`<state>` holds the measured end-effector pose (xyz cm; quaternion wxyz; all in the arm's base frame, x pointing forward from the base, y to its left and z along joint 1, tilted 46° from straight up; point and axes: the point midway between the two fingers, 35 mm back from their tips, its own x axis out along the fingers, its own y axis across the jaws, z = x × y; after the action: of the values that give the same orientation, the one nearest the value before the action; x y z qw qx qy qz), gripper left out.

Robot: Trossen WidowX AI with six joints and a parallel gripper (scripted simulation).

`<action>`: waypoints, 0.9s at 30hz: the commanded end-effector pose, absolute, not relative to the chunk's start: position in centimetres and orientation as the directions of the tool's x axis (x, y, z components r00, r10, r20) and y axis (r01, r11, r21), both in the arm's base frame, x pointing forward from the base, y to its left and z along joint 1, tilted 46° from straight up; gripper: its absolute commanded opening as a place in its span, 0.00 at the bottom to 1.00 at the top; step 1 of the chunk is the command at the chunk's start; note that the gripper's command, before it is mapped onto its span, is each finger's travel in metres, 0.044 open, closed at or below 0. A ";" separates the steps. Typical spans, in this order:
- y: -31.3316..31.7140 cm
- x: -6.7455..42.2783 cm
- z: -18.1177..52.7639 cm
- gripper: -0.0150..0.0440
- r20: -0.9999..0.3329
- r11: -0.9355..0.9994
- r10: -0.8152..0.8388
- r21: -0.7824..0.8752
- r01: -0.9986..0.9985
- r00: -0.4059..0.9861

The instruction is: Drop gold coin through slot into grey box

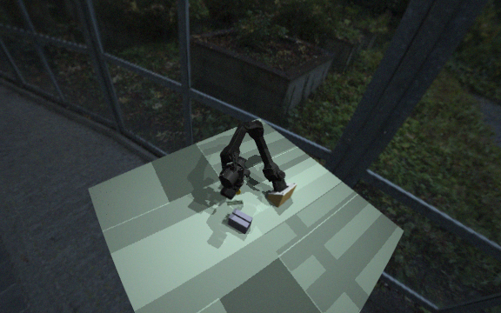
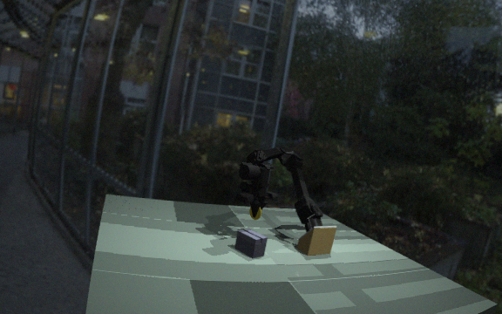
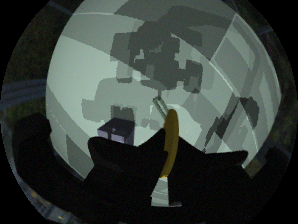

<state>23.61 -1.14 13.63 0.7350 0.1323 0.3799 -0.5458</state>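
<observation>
Open air is seen between the coin (image 2: 255, 213), clamped in the gripper (image 2: 256, 208), and the grey box (image 2: 251, 242) standing lower and nearer on the table (image 2: 155, 262). The way down to the lid is unblocked. The tan base block (image 2: 317, 240) stands well aside, and the green holder (image 1: 235, 203) lies low beside the box.
</observation>
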 end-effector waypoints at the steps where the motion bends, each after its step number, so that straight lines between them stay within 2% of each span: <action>1: -0.3 24.2 13.0 0.25 -0.708 0.375 -0.697 -0.223 0.900 0.115; 27: 4.2 26.9 9.3 0.25 -0.710 0.372 -0.694 -0.213 0.904 0.118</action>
<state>26.60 3.44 9.84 0.7352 0.1346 0.3812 -0.5441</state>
